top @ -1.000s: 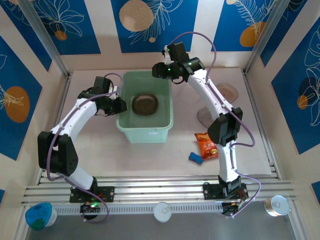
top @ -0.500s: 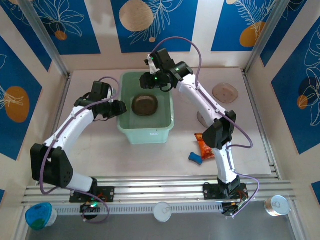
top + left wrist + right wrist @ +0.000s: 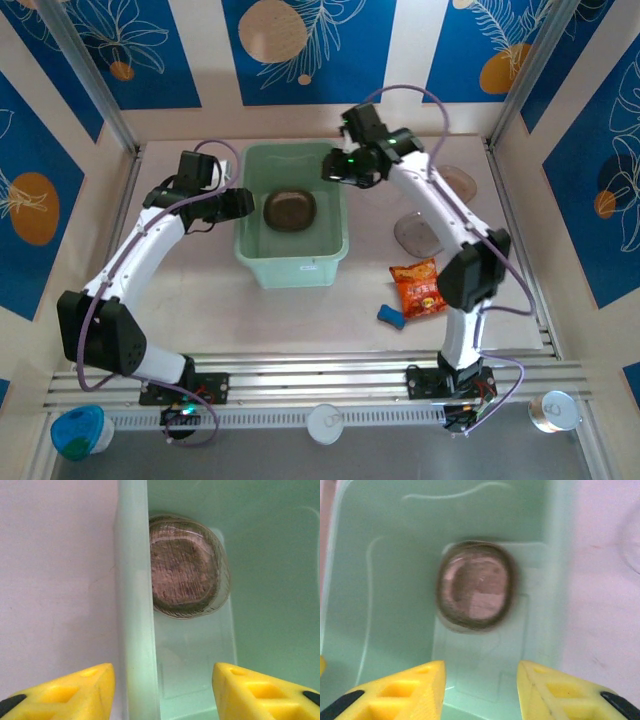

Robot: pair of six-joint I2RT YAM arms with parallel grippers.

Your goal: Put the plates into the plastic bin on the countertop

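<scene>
As they lie in the mint-green bin point(image 3: 275, 270), the plates point(image 3: 290, 209) look smoky-brown.

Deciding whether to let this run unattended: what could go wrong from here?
Left gripper straddles the left wall of the plastic bin; closing or swinging sideways could drag it. The clear plate on the countertop lies flat and nearly invisible, so the right gripper could miss its rim.
</scene>
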